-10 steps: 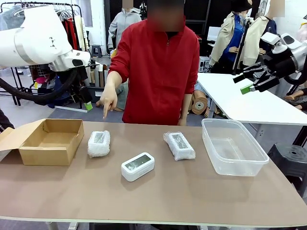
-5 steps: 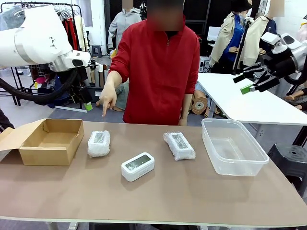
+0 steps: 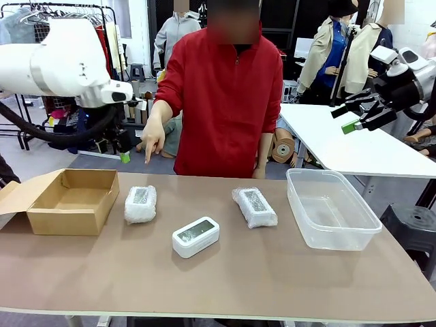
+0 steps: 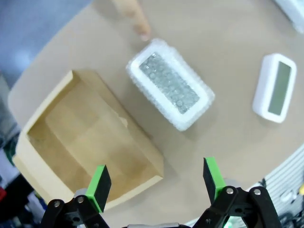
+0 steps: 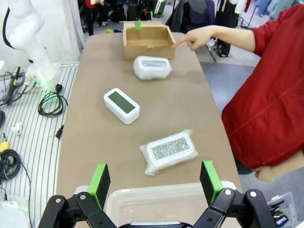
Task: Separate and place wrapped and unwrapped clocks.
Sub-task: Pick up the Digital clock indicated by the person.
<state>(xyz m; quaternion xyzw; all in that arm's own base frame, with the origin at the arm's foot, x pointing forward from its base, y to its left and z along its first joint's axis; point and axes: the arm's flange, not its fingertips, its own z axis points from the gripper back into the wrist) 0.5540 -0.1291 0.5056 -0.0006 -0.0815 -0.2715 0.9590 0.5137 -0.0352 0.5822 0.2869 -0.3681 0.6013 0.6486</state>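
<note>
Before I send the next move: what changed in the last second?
The left arm swung slightly toward the middle and down, carrying the open left gripper above the box and the left wrapped clock. Nothing was gripped or released. Unchanged: the right gripper, open and raised; the hand pointing toward that clock; the right wrapped clock, white clock and tub.

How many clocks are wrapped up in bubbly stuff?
2. One wrapped clock lies beside the cardboard box, near the person's pointing hand; the other wrapped clock lies beside the clear tub. None seems hidden.
</note>
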